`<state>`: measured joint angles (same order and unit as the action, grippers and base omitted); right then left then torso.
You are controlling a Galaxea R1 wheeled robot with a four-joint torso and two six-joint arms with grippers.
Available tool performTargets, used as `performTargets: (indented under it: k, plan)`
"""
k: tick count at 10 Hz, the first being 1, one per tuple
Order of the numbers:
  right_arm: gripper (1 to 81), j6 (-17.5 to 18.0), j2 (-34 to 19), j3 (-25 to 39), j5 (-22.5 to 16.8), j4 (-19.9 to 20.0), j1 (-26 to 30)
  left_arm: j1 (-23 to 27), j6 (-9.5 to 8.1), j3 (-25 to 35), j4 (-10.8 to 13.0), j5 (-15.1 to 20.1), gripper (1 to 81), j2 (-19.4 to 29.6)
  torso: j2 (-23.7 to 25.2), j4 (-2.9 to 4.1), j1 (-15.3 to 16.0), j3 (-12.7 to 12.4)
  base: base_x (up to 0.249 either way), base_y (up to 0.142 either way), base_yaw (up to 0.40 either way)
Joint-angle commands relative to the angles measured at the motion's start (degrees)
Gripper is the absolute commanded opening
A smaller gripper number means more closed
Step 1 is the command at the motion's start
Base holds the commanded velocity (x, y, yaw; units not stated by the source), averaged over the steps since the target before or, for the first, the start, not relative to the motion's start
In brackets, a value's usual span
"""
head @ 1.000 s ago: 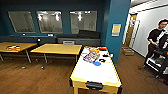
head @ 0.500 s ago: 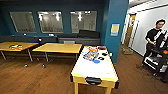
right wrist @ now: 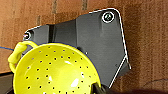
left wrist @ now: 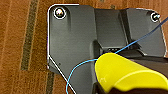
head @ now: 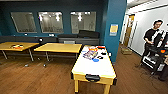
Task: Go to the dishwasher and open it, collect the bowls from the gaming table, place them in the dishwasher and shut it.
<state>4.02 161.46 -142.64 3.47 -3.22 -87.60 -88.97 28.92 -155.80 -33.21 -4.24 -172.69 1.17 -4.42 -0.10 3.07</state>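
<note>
The gaming table (head: 93, 66), long with a pale cream-yellow top, stands ahead in the head view, end-on to me. Small colourful things (head: 90, 54) and a blue disc (head: 95, 60) lie on its far half. A dark object (head: 92, 77) sits at its near edge. In the left wrist view a smooth yellow bowl (left wrist: 125, 72) hangs above the wooden floor, held at my left gripper (left wrist: 105, 88). In the right wrist view a yellow perforated bowl (right wrist: 55, 70) with a loop handle hangs at my right gripper (right wrist: 98, 88). The dishwasher is out of view.
Two deeper-yellow tables (head: 58, 47) (head: 16, 45) stand to the left before a dark bench and a blue wall with windows. A blue pillar (head: 113, 27) rises behind the gaming table. A person (head: 153, 37) with a control rig stands at the right; a box (head: 126, 50) lies on the floor.
The whole head view has shifted slightly, so the camera has moved a little. Nothing on the tables has changed place.
</note>
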Motion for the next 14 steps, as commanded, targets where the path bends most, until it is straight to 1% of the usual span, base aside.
performTargets:
  k: [1,6,14]
  plan:
    - [1.0,-0.2,-0.9,0.1,-2.6,-0.6,3.2,3.0,0.53,0.0,0.0,3.6,1.0,0.2,0.0,0.00,0.1,0.0,0.000,0.000,0.000]
    - [1.0,-0.2,-0.9,-0.1,-2.6,-0.7,3.1,2.9,0.44,0.0,-0.5,3.7,1.0,0.4,0.0,0.00,0.1,0.0,0.000,0.000,0.000]
    - [1.0,-0.2,-0.9,-0.2,-2.5,-0.7,2.9,2.7,0.53,0.0,-0.2,3.6,1.0,0.2,0.0,0.00,0.1,0.0,0.000,0.000,0.000]
